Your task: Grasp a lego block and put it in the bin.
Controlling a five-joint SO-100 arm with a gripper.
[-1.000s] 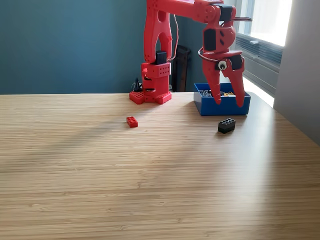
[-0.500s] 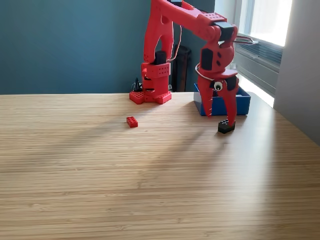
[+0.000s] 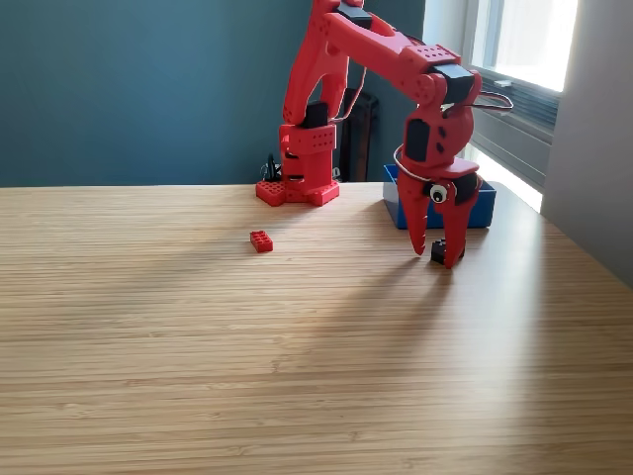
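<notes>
The gripper (image 3: 436,257) has come down since a second ago, when it hung over the bin (image 3: 483,205) with its jaws spread wide; half a second back it was already dropping toward the black lego block (image 3: 437,250). Now its two red fingers point down at the wooden table (image 3: 297,376) right of centre in the frame, tips at or just above the surface, with the black block behind the right one. The jaws are partly open, narrower than before, and I cannot tell from here whether either finger touches the block. The block has not moved from its spot just in front of the bin.

The arm (image 3: 376,40) arches from its red base (image 3: 297,188) at upper centre, reaches toward the right of the frame, then bends sharply down at the wrist, which hides much of the blue bin behind it.

A small red lego block (image 3: 261,240) lies alone left of centre, well apart from the gripper, unchanged.

No writing is readable anywhere.
</notes>
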